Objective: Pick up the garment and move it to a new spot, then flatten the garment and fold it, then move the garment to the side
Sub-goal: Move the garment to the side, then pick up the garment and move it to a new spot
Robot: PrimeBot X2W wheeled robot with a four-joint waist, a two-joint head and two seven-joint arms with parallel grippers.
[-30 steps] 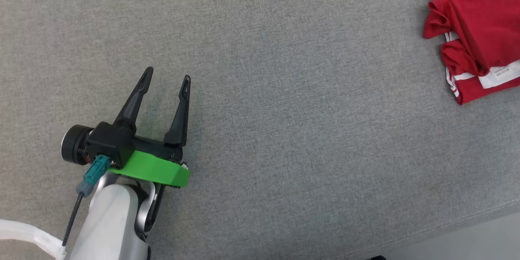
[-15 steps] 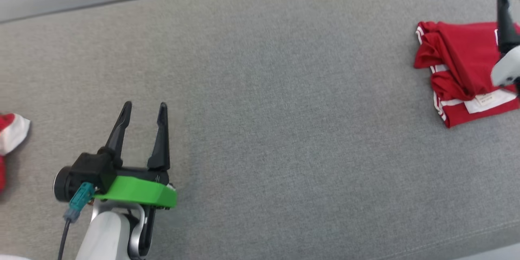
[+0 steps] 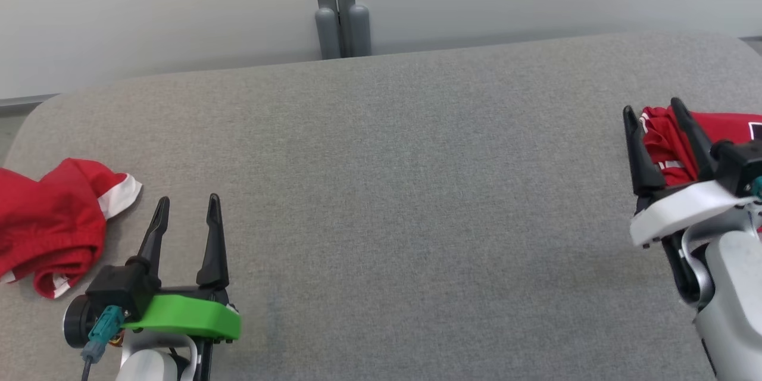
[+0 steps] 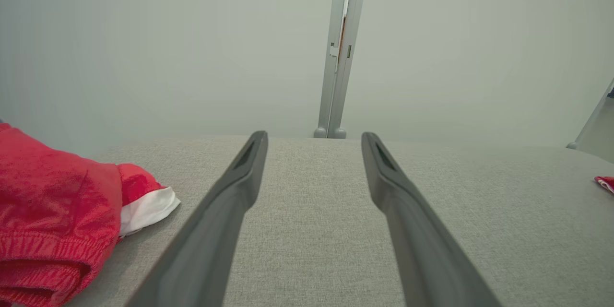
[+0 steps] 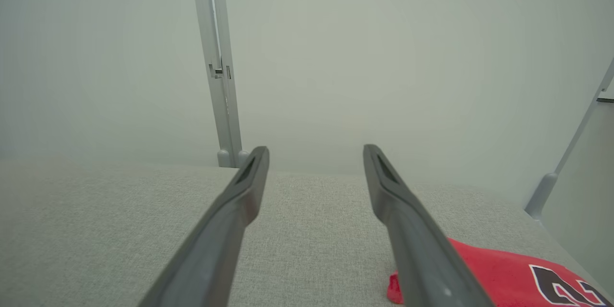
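Red garment (image 5: 496,268) shows cropped black numerals; left pincer (image 3: 187,198) and right pincer (image 3: 651,106) gape empty

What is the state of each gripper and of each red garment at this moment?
left gripper: open, holding nothing.
right gripper: open, holding nothing.
left red garment: crumpled in a heap, not held.
right red garment: lying down, not held, partly hidden behind the right gripper.
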